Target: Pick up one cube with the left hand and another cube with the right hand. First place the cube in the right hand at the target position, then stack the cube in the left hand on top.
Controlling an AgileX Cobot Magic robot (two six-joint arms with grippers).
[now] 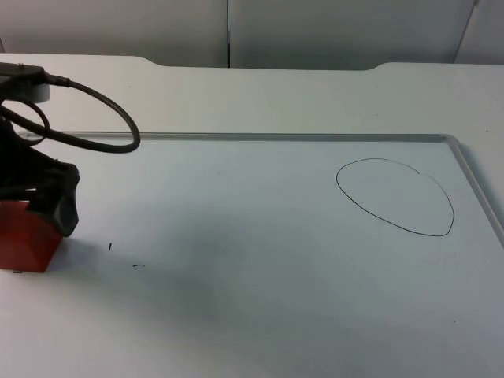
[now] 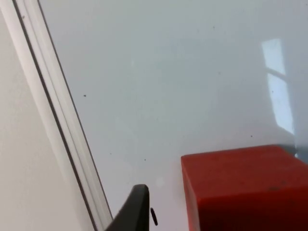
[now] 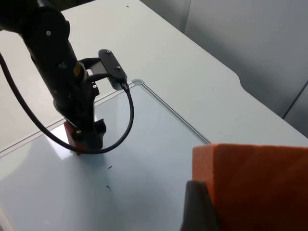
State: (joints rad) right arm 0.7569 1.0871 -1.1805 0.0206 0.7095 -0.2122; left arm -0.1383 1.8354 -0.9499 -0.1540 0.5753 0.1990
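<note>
left gripper [image 1: 49,211] down over red cube [image 1: 27,236] at the table's left edge, grip unclear | right gripper [image 3: 202,211] holding orange cube [image 3: 255,185] up high, drawn target outline [image 1: 395,195] below to the right

A white table [image 1: 260,94] ends at a grey wall [image 1: 331,31], and on it lies a shiny white board [image 1: 236,299] with a thin raised rim [image 1: 276,137] along its far edge and a few tiny dark marks [image 1: 110,246] near its left edge.
</note>
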